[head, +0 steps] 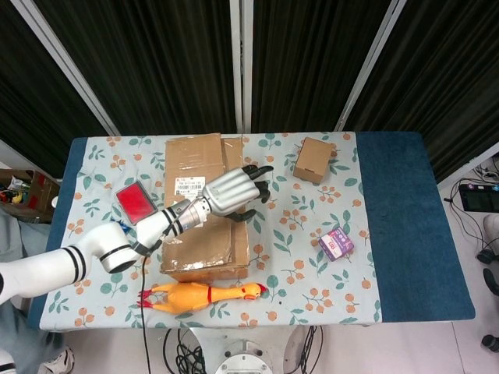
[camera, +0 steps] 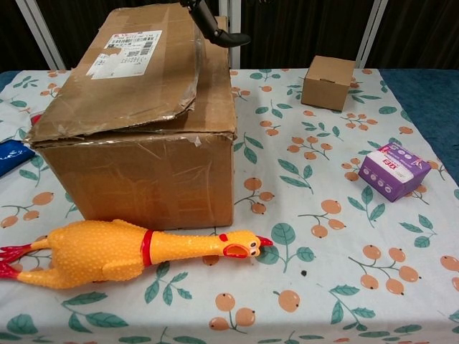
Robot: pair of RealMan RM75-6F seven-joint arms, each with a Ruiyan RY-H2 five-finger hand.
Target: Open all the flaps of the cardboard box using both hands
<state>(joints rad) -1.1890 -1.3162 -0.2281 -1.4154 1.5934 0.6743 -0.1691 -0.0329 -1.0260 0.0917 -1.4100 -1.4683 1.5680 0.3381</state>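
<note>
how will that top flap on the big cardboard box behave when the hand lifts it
The top flap looks creased with a ragged, curled edge, so it will probably bend rather than swing stiffly. It already sits slightly lifted off the cardboard box, so likely it opens easily. The left hand is over the box's right side.

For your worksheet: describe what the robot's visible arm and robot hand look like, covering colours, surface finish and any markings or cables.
The left arm is glossy white, built of rounded segments, with black bands at its joints. A thin black cable hangs from it. The left robot hand has a silvery metallic back and dark black fingers. The right arm and robot hand show in neither view.
</note>
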